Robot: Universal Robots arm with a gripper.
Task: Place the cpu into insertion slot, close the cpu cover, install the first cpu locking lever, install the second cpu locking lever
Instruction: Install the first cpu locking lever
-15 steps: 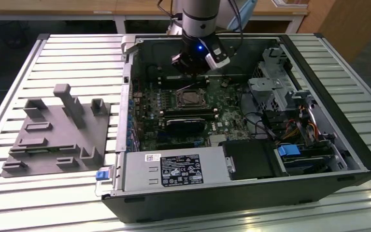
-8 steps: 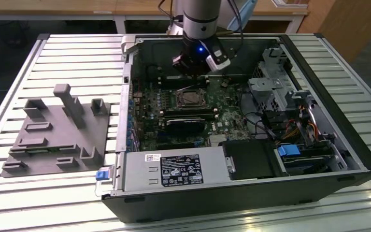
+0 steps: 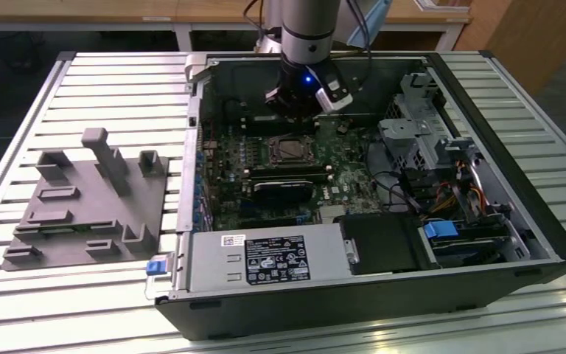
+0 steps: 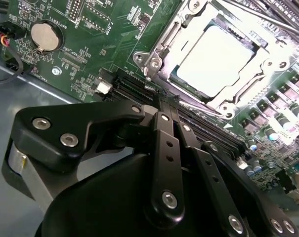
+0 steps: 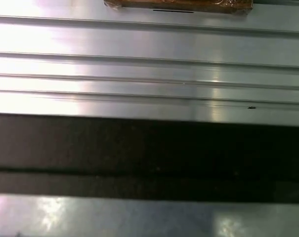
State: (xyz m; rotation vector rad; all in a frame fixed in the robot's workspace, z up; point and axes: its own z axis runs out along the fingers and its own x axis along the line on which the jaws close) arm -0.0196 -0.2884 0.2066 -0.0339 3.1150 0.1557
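Cpu (image 4: 216,61) already seated in the insertion slot (image 4: 161,74) on the motherboard, cover (image 4: 238,96) lying around it; tool (image 3: 298,103) hangs just behind the slot, holding nothing, its fingers shut; chip likely light, stiff, fragile; edges are the safest hold.

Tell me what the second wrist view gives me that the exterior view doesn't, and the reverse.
Second wrist view alone: the cpu seated in the insertion slot, with the cpu cover framing it, plus a coin cell battery on the board.

Exterior view alone: the whole open computer case, the arm reaching down into it above the socket, the power supply at the front, and a grey fixture tray on the slatted table at the exterior view's left.

Both: the green motherboard and the socket area.
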